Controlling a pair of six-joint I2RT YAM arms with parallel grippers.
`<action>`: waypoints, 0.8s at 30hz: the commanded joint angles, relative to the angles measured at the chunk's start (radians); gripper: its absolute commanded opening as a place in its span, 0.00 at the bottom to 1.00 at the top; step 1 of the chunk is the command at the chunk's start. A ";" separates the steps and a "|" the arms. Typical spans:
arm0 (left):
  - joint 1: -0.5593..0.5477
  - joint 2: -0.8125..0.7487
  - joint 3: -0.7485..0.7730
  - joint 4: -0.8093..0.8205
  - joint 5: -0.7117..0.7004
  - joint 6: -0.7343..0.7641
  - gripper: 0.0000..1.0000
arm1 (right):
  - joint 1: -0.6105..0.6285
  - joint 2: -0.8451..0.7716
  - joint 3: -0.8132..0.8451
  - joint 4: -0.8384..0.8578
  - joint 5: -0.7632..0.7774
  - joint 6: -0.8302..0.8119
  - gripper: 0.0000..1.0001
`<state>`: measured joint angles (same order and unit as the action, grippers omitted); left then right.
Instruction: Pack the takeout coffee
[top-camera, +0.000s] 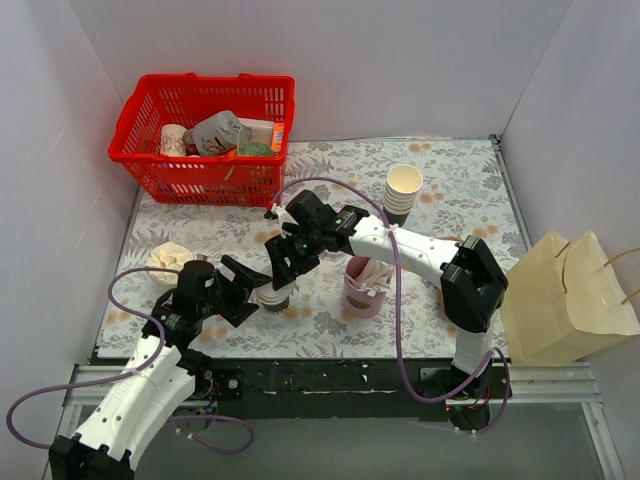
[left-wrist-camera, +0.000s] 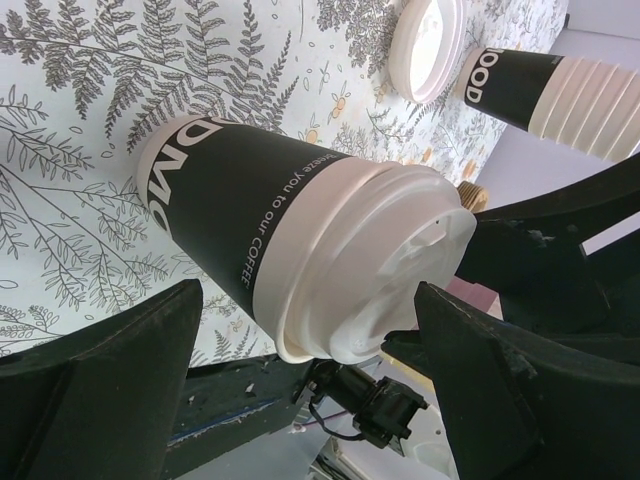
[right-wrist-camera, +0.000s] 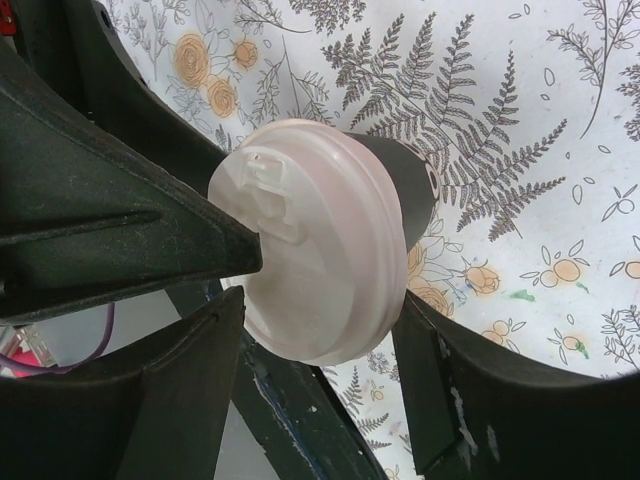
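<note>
1. Top external view: finds the takeout coffee upright on the floral table cover, left of centre and towards the near edge.
2. Places the left gripper just left of that cup, up at the height of its lid, reaching in from the near left.
3. Places the right gripper just above and behind the cup's top, on an arm stretched in from the right.
4. Left wrist view: shows both black fingers spread wide, one on each side of the dark cup body and clear of it; open, gripping nothing.
5. Same view: shows the white lid seated on the cup, with dark parts of the other gripper close against its top.
6. Right wrist view: looks down on the lid, with fingers parted near it, narrower than the lid; part open rather than clamped. Cannot tell whether a pad grazes the rim.
7. Same view: shows a dark pointed piece crossing the lid's left edge; cannot tell which arm owns it.
8. Elsewhere, top external view:
   - red basket with packets, far left corner
   - stack of paper cups, far and right of centre
   - pink cup of white sticks, near the coffee on its right, apart from it
   - paper bag, beyond the table's right edge
   - pale crumpled lump, left of the left gripper
</note>
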<state>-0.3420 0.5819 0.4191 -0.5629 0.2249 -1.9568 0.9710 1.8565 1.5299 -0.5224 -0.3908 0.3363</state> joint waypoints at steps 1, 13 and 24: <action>0.005 -0.019 0.003 -0.034 -0.028 -0.007 0.87 | 0.009 -0.014 0.016 0.004 0.033 -0.011 0.68; 0.005 -0.034 0.004 -0.051 -0.038 -0.008 0.87 | 0.011 -0.040 -0.016 0.042 0.050 0.015 0.68; 0.005 -0.036 0.001 -0.043 -0.041 -0.019 0.84 | 0.024 -0.049 -0.025 0.053 0.010 -0.013 0.68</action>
<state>-0.3420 0.5545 0.4191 -0.5991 0.1982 -1.9675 0.9855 1.8542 1.5143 -0.4942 -0.3527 0.3382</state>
